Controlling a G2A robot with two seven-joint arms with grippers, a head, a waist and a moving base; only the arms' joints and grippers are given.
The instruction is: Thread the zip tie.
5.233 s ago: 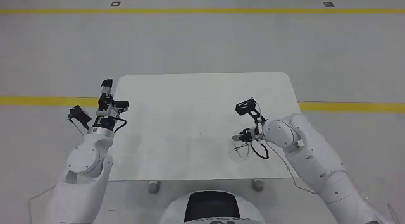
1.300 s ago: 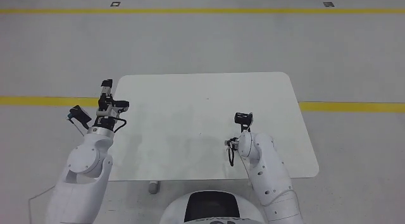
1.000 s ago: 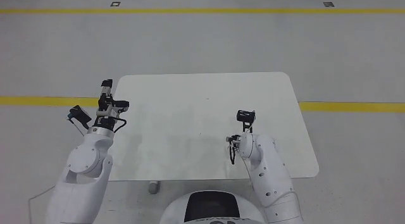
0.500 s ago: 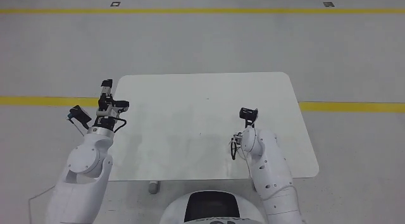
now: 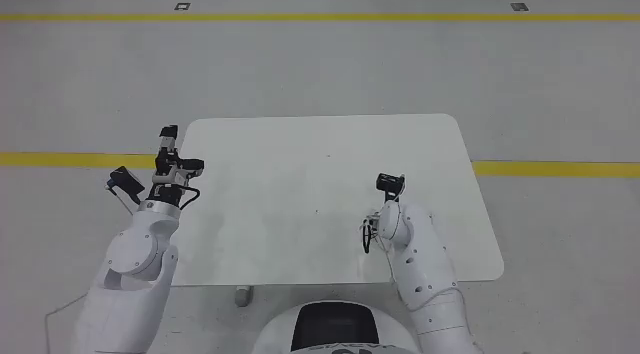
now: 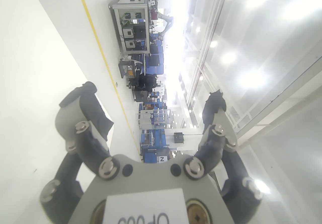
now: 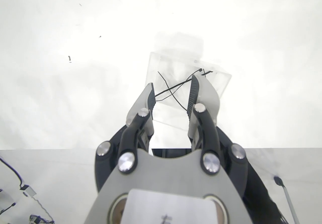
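Thin black zip ties (image 7: 164, 79) lie crossed inside a small clear plastic box (image 7: 221, 85) on the white table (image 5: 300, 154). My right gripper (image 7: 173, 87) hangs just above that box, partly closed, with the crossing ties showing between its fingers (image 7: 193, 94) and nothing held. From above, the right arm (image 5: 408, 244) stands over the table's near right part. My left gripper (image 6: 149, 95) is open and empty, held up at the table's left edge (image 5: 170, 152) and aimed out at the room.
The box stands close to the table's near edge (image 7: 75, 148). A small black speck (image 7: 69, 59) lies on the table beyond it. Loose cables (image 7: 25, 189) hang below the edge. Yellow floor lines (image 5: 560, 168) run past the table.
The right arm has swung in from the right, its elbow now tucked near the body, and its wrist drifted slightly rightward over the last second. The left arm has kept still.
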